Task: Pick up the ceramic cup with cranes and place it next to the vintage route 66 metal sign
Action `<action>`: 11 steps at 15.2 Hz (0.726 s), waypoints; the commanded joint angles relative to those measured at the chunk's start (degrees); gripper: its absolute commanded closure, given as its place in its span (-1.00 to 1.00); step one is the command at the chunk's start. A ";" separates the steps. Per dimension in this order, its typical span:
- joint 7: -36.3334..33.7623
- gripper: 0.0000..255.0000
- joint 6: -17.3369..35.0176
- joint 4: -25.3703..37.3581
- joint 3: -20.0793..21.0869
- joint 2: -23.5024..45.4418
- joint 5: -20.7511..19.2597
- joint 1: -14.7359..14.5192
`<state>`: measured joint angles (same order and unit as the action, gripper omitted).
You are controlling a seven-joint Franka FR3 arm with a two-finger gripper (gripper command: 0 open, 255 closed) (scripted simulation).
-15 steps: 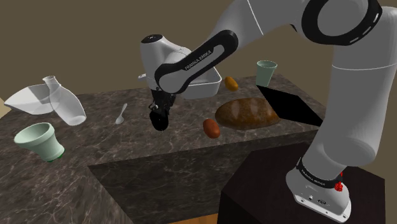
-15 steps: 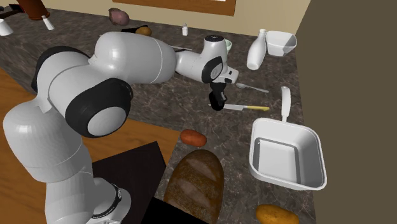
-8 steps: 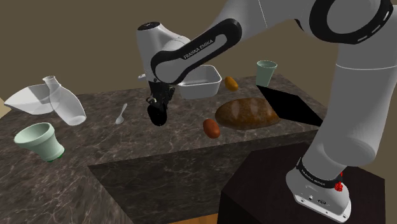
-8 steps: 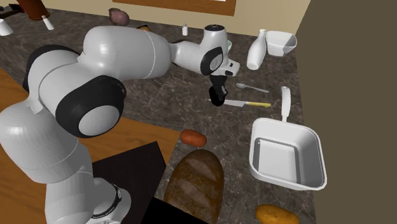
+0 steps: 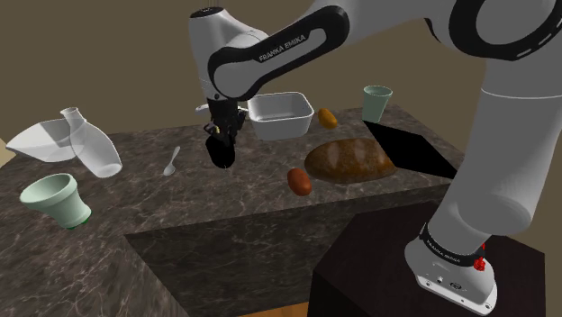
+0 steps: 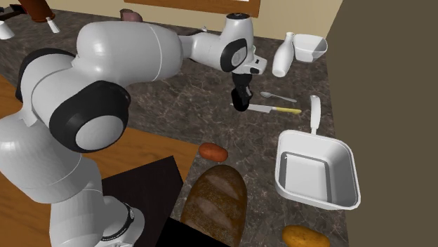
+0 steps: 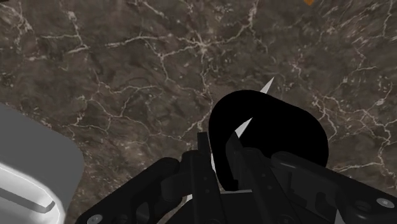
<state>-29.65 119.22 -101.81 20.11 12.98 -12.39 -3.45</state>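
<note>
My gripper [image 5: 219,144] hangs over the middle of the dark marble counter [image 5: 225,207], shut on a black cup [image 5: 222,158] that is drawn without any pattern. In the wrist view the two fingers clasp the wall of the cup [image 7: 273,127], whose round rim faces the camera. In the second exterior view the cup [image 6: 241,106] hangs just above the blade end of a yellow-handled knife [image 6: 272,110]. A flat black shape [image 5: 410,149] lies on the counter beside the loaf; I cannot tell whether it is the sign.
A white tray [image 5: 281,115], a brown loaf [image 5: 349,160], an orange-red vegetable [image 5: 299,181] and a pale green cup [image 5: 376,101] lie toward the shoulder view's right. A spoon [image 5: 171,162], a white bottle [image 5: 90,144], a white bowl [image 5: 36,142] and a pale green footed bowl [image 5: 57,198] lie to its left.
The gripper, still shut on the black cup, has risen and moved toward the back of the counter, nearer the white tray. The knife moved along with the cup; nothing else moved.
</note>
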 commanded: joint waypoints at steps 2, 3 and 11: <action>0.44 1.00 -2.14 1.79 0.10 -0.40 0.36 0.00; 0.58 1.00 -2.84 2.35 0.13 -0.56 0.49 0.00; 1.57 1.00 -8.61 7.34 0.36 -1.47 1.25 -0.08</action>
<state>-28.21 111.29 -94.97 20.45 11.69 -11.26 -3.54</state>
